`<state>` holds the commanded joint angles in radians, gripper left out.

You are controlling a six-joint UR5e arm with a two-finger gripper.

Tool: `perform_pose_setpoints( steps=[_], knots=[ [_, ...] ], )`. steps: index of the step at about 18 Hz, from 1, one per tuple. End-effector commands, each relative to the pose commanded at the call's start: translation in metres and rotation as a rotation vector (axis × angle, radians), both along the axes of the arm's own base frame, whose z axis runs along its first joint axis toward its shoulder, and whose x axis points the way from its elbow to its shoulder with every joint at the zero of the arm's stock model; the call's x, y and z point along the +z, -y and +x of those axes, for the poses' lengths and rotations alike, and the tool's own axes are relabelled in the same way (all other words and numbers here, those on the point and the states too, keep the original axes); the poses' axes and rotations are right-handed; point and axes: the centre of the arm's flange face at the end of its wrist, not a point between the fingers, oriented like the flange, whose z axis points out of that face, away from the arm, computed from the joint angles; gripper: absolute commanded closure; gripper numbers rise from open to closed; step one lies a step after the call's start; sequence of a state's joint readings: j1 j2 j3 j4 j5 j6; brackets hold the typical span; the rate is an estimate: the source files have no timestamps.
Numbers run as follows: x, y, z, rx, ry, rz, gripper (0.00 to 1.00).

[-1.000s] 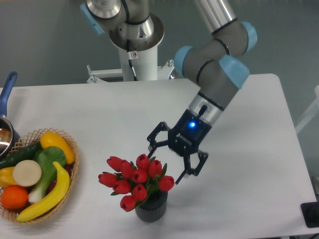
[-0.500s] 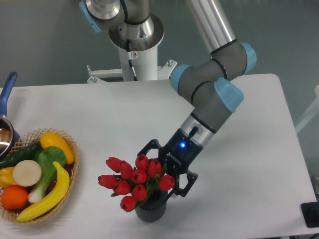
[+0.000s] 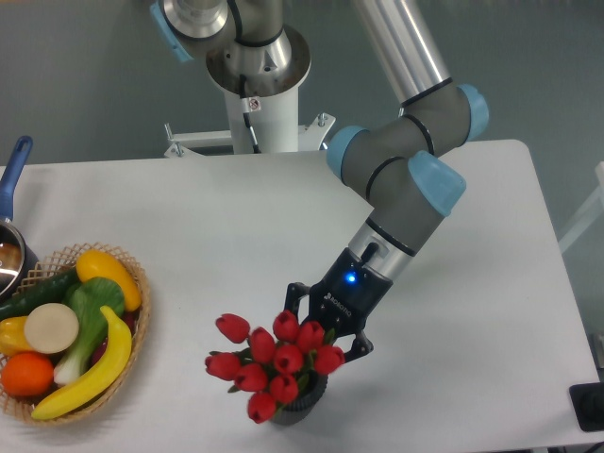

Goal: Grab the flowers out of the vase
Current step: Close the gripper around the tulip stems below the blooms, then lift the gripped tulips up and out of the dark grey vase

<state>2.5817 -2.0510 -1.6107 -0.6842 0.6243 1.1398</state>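
The pincer [image 3: 315,338] is clamped on the flowers [image 3: 274,363] just above the vase [image 3: 300,404] – bunch tilted, red buds pointing lower left, stems toward the pincer.

Silver-grey arm [image 3: 401,47], light-blue joint caps, black tool [image 3: 326,326] glowing blue.

White table [image 3: 217,217]; grey-green wall [image 3: 85,66]

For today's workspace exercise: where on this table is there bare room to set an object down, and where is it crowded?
Bare white table stretches between the wicker basket and the arm, and across the far right side. It is crowded at the front centre, where the gripper meets the flowers and vase, and at the left edge by the basket and metal pot.
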Motion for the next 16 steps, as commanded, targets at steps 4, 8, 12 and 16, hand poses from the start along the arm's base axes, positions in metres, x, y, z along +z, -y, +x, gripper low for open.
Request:
perform_pose_setpoints(
  steps=[4,8,12,16],
  knots=[
    [0.025,0.007,0.010,0.040,0.032,-0.001,1.00],
    [0.062,0.016,0.018,0.109,0.080,0.005,1.00],
    [0.098,0.028,0.011,0.170,0.107,0.032,1.00],
    [0.136,0.024,-0.002,0.211,0.110,0.063,1.00]
  ],
)
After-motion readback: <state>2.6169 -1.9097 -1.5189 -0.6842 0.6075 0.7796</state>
